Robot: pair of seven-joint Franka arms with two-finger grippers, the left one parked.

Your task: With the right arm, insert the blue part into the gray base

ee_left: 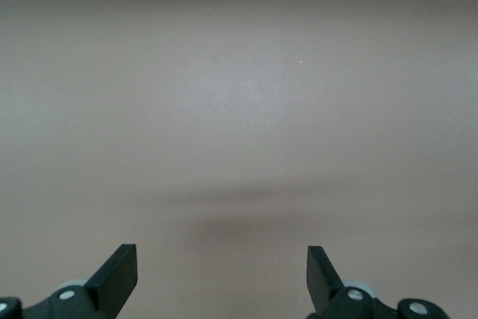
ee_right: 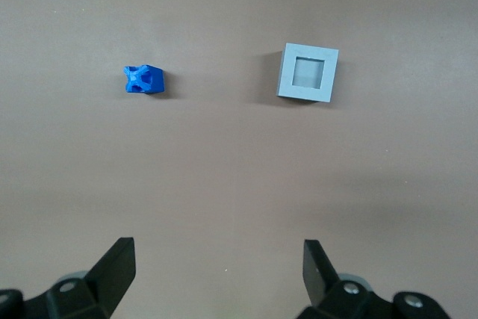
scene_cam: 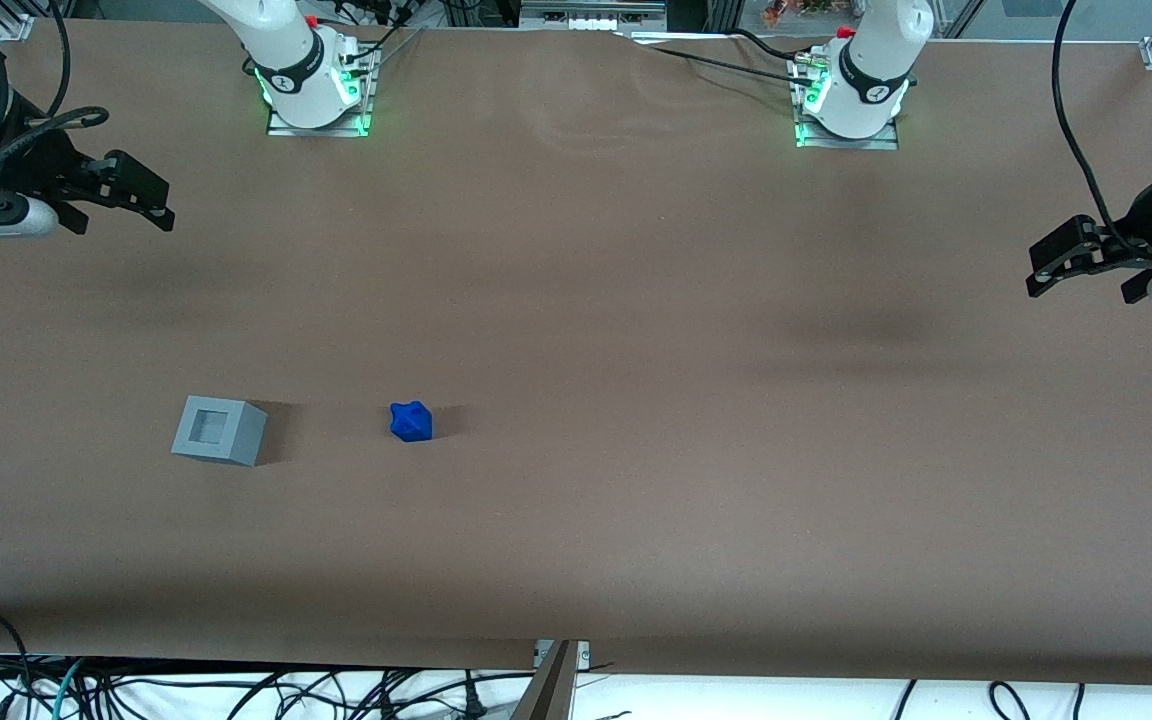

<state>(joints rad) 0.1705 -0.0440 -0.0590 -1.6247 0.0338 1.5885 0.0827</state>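
my gripper (scene_cam: 141, 200) hangs by the table (scene_cam: 636, 300) edge at the working arm's end, jaws wide and empty. i should centre over the blue part (scene_cam: 411, 421), squaring to its facets, before carrying it to the gray base (scene_cam: 219, 430).

No legible text, label, brand, number or sign appears on any object in these views.

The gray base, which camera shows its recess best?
The right wrist view: the gray base is seen from above, square recess fully open to view. The front view shows it smaller, at a slant. The left wrist view misses it. The end effector hangs open, apart from it.
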